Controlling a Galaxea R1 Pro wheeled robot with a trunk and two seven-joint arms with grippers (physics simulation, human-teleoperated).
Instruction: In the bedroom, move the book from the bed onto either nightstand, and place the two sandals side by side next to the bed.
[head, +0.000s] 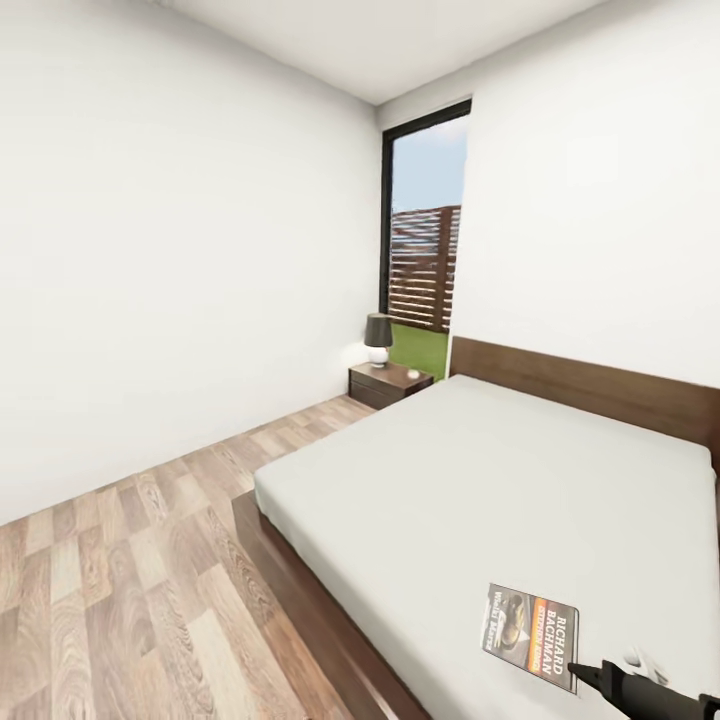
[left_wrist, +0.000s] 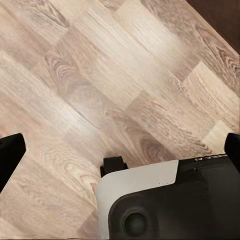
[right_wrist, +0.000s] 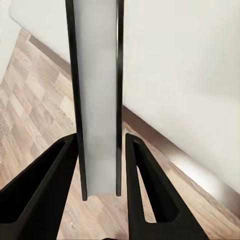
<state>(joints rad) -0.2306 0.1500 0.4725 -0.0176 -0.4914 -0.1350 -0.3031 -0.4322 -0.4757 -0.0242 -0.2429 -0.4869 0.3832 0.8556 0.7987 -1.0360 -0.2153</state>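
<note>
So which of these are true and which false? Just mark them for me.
1. A lamp stands on the nightstand. True.
2. The book lies up against the headboard. False: it is at the bed's opposite end, far from the headboard.
3. The left gripper holds a sandal. False: it is open and empty over the wood floor.
4. The right gripper has a finger on each side of the book. True.

Table lamp (head: 378, 338), dark shade and white base; small white object (head: 413, 374) beside it; slatted fence (head: 425, 267) outside window.
</note>
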